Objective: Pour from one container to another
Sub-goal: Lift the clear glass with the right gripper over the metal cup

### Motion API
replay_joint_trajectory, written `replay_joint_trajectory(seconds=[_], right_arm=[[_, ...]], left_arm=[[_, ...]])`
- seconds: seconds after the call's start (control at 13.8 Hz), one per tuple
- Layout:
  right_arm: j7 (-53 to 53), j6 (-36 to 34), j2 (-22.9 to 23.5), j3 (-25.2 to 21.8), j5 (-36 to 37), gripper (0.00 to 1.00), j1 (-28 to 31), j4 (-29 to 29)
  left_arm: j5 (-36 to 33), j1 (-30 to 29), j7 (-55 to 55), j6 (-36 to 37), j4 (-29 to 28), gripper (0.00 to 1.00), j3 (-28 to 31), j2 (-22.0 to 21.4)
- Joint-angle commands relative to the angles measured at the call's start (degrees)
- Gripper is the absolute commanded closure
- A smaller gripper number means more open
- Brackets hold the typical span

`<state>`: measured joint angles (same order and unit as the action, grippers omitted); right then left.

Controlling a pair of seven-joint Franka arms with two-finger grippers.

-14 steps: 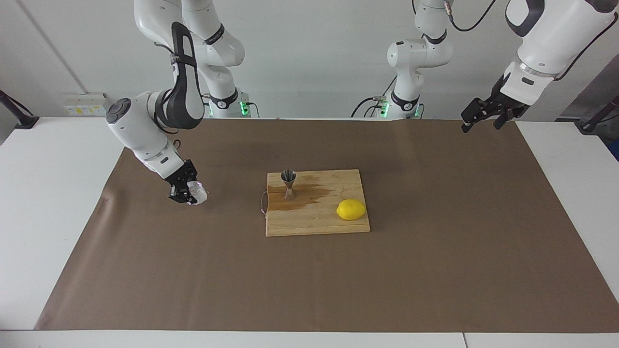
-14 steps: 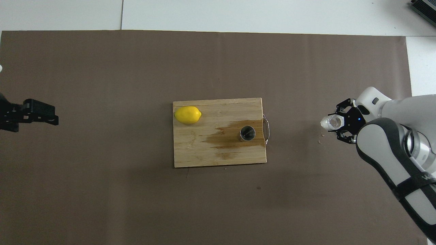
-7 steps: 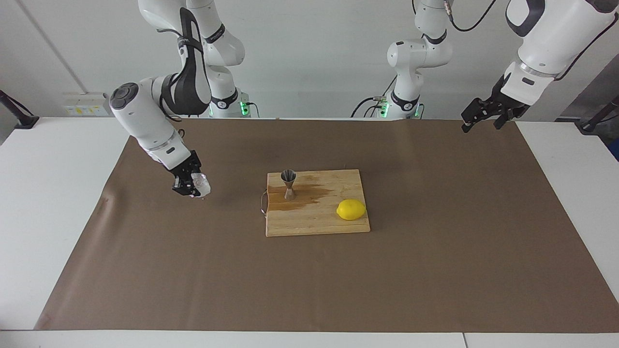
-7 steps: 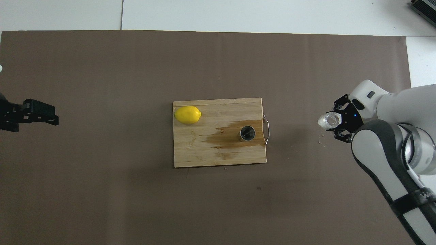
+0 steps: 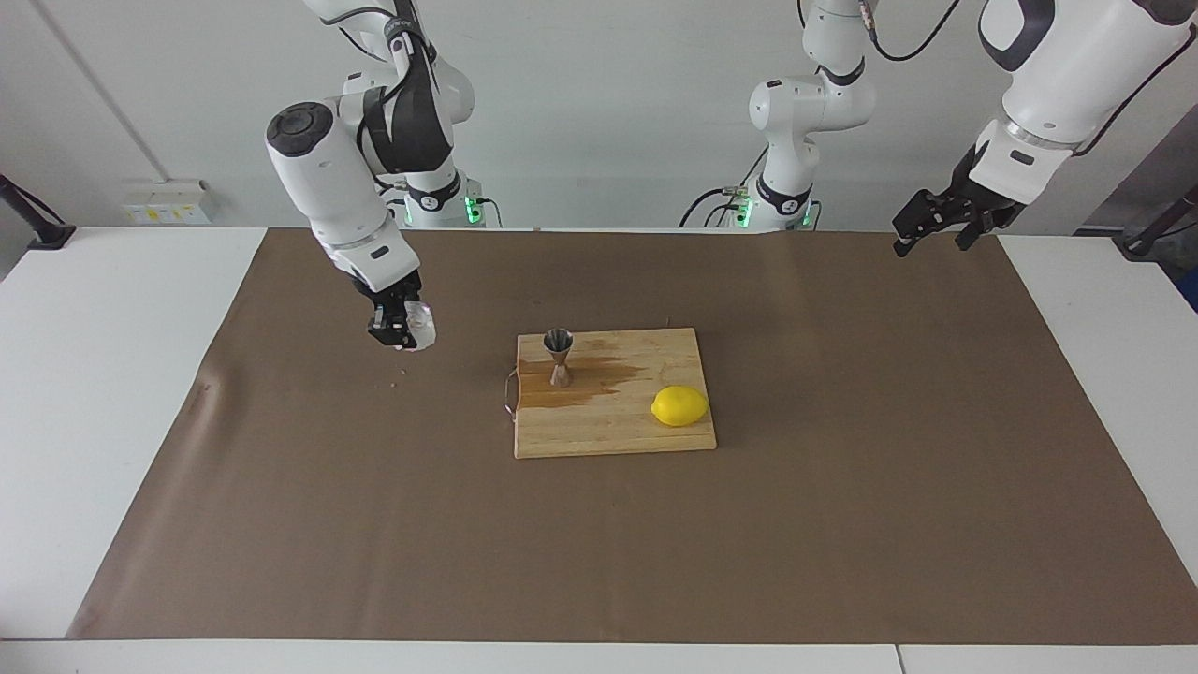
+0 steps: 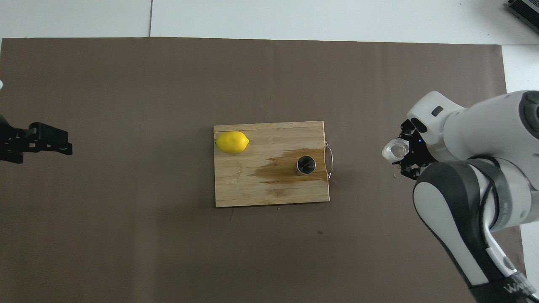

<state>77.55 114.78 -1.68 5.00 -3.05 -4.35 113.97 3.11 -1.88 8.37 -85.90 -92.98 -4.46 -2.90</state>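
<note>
— Since the earlier frames, what has changed?

— Item one: right gripper [image 5: 402, 329], with the clear cup [image 5: 417, 329] clamped between its fingers, has risen off the brown paper cover [image 5: 842, 487] and shifted toward the cutting board [image 5: 613, 421]. It now hangs in the air over bare paper between the right arm's end of the table and the board. The cup is about upright, its mouth facing up. In the overhead view the same cup [image 6: 394, 150] shows at the tip of the right gripper [image 6: 405, 155], short of the board's metal handle [image 6: 331, 159].

— And the receiving vessel?

— Item two: steel jigger [image 5: 559, 357], hourglass form, upright on the board, at the end toward the right arm, close to the handle. Unchanged in place. Overhead, its open top [image 6: 306, 164] reads as a dark circle. It stands in a dark wet stain [image 5: 599, 379] spreading across the wood.

— Other entries on the board?

— Item three: lemon [image 5: 679, 405], yellow, lying on the board at the corner toward the left arm and farther from the robots than the jigger. Well apart from it.

— The second arm?

— Item four: left gripper [image 5: 936, 225], waiting, raised over the left arm's end of the table near the paper's edge. Fingers apart, nothing held. Position as before.
</note>
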Motion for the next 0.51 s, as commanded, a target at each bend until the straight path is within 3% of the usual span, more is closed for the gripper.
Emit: replay_joint_trajectory(seconds=[0.0, 0.29, 0.43], right_arm=[[-6.43, -1.49, 0.71, 0.1, 5.49, 1.0, -3.9, -2.43], [-8.38, -0.79, 3.95, 0.36, 8.14, 1.0, -6.8, -5.33], [-13.44, -0.87, 6.24, 0.36, 12.95, 1.0, -10.57, -7.35]], left_arm=[[0.5, -0.14, -0.28, 0.74, -0.18, 0.0, 0.07, -0.7], [0.5, -0.23, -0.28, 0.82, -0.18, 0.0, 0.07, -0.7], [0.5, -0.23, -0.28, 0.82, -0.18, 0.0, 0.07, -0.79]])
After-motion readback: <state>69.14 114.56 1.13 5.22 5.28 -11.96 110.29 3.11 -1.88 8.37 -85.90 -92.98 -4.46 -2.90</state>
